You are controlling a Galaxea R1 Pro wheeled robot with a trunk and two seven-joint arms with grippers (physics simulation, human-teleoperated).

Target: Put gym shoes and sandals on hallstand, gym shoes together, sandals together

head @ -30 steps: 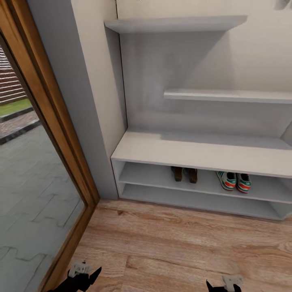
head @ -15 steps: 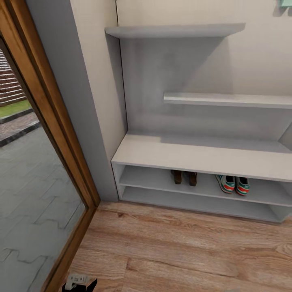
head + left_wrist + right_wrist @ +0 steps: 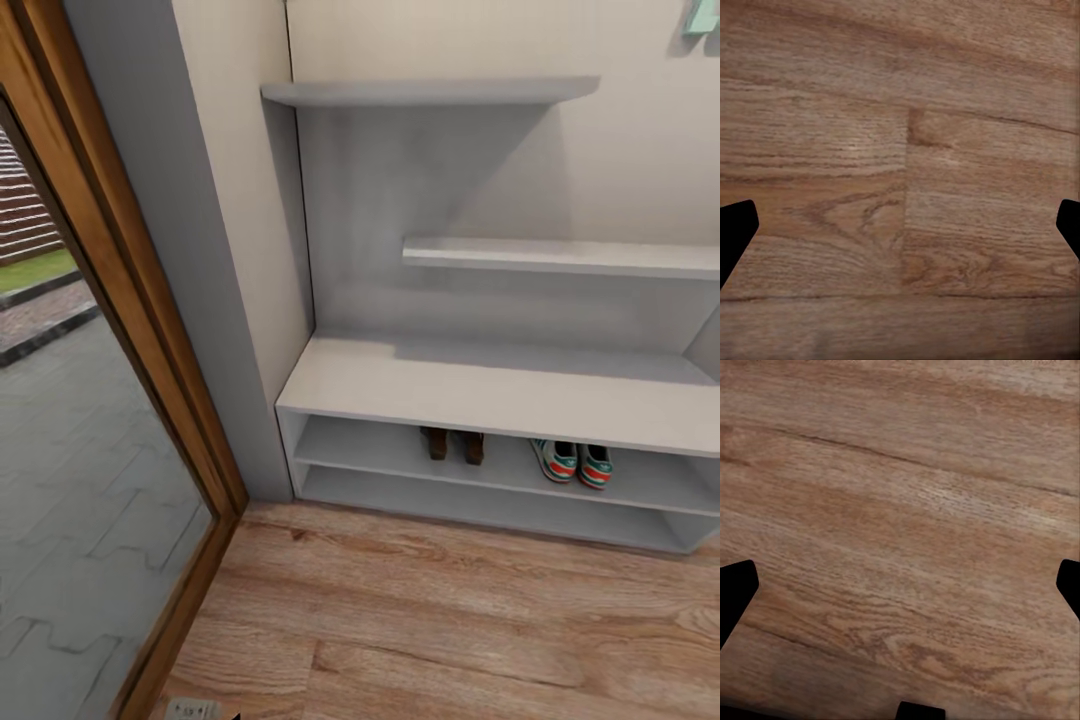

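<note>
The pale grey hallstand point(image 3: 480, 385) stands against the wall in the head view. In its upper shelf slot the two dark brown sandals point(image 3: 453, 444) sit side by side. To their right in the same slot are the two gym shoes point(image 3: 573, 462), also side by side, white with orange-red and teal. The corridor floor point(image 3: 450, 620) in front is bare wood plank. My left gripper point(image 3: 900, 232) is open over the planks, its black fingertips point(image 3: 736, 229) wide apart. My right gripper point(image 3: 900, 592) is open too, above bare floor point(image 3: 907, 510), holding nothing.
A wood-framed glass door point(image 3: 150, 350) runs along the left, with paving outside. Two staggered floating shelves point(image 3: 430, 92) point(image 3: 560, 256) hang above the bench top. A teal item point(image 3: 700, 15) shows at the top right corner.
The head camera has tilted up, so the hallstand sits lower in the picture. The right gripper has slid out past the bottom edge, and the left one nearly has. Shoes and sandals have not moved.
</note>
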